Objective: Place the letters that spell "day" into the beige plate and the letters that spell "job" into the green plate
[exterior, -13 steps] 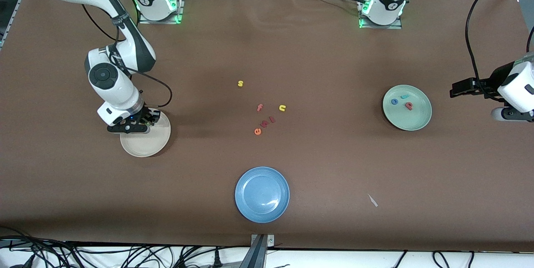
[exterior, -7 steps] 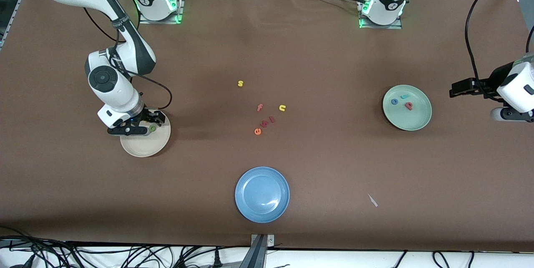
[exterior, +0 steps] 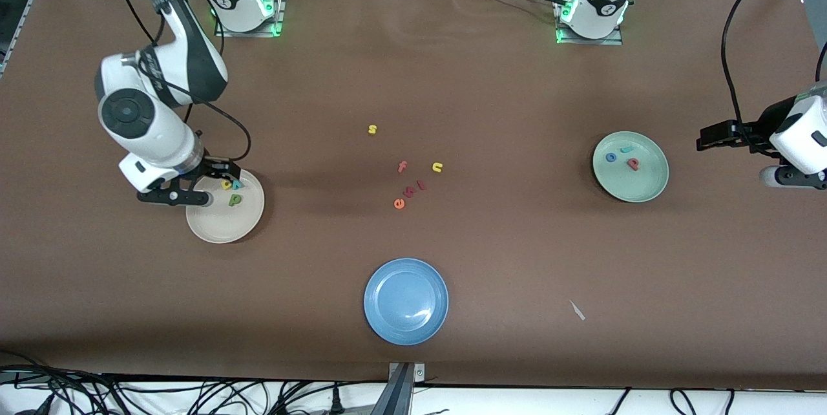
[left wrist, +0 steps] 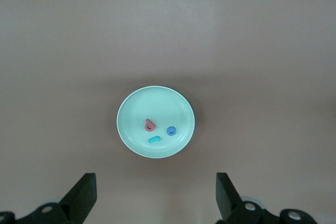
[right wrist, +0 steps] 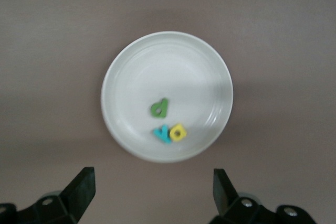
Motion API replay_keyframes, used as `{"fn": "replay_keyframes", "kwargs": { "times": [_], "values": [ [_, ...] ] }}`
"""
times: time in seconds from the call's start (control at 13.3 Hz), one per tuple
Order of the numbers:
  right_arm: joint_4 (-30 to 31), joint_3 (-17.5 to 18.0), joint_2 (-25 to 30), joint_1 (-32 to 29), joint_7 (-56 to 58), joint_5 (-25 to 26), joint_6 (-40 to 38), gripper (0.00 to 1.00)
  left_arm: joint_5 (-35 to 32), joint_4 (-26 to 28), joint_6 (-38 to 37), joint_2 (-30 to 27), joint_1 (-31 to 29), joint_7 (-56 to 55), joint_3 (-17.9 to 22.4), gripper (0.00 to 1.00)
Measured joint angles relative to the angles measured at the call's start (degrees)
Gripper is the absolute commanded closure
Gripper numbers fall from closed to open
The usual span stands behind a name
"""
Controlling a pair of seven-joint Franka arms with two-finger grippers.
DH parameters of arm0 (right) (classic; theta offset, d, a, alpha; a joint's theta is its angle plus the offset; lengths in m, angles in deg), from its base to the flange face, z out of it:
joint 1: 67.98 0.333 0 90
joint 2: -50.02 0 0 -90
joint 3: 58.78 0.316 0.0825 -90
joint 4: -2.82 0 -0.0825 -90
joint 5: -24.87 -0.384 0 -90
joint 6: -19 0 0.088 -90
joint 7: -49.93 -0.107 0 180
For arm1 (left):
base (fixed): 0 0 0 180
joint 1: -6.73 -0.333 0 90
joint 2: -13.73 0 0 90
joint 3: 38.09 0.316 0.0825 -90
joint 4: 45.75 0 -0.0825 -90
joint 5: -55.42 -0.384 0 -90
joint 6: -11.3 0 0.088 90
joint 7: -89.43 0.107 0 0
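front view: both plates loaded, both grippers empty

front view shows the round cream-beige plate (exterior: 223, 218) toward the right arm's end of the table w/ three small foam letters in it: dark green "d" (exterior: 235, 200), yellow "a" (exterior: 227, 185), teal "y" (exterior: 236, 184). right wrist view has "y" and "a" touching, "d" just beside them, nearer the plate's middle. right gripper (exterior: 213, 186) hangs over the plate's edge, jaws wide apart, nothing between them.

round pale sage-green plate (exterior: 639, 189) sits toward the left arm's end; inside: blue ring "o" (exterior: 610, 158), teal "j" (exterior: 627, 150), pinkish-red "b" (exterior: 633, 163), close together but apart. left gripper (left wrist: 156, 198) is up over bare table near that plate, jaws spread, holding nothing; left arm waits.

mid-table loose letters: yellow "s" (exterior: 372, 129), yellow "n" (exterior: 437, 167), pink "f" (exterior: 402, 167), orange "e" (exterior: 399, 203), plus two dark red bits beside the "e". round blue plate (exterior: 406, 300) lies nearest the front camera.
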Motion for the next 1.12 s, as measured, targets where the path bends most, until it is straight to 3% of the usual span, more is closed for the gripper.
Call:
{"fn": "replay_keyframes", "kwargs": {
  "times": [0.22,0.45,0.82,1.12],
  "values": [
    [-9.63,0.13,2.08,-0.02,2.95,-6.04,-14.13,0.01,0.0,0.05,0.15,0.17,0.05,0.07,-0.07,0.0],
    [-14.09,-1.0,3.68,-0.02,6.68,-8.66,-20.22,0.01,0.0,0.07,0.34,0.2,0.05,0.08,-0.05,0.0],
    [-16.73,-12.01,5.37,0.62,20.32,-11.45,-24.11,0.01,0.0,0.12,1.97,0.85,-0.6,1.21,0.06,0.0],
    [-18.79,-17.44,5.52,4.61,22.21,-11.55,-25.08,0.01,0.0,0.06,2.11,0.84,-0.58,1.48,0.01,0.0]
  ]
}}
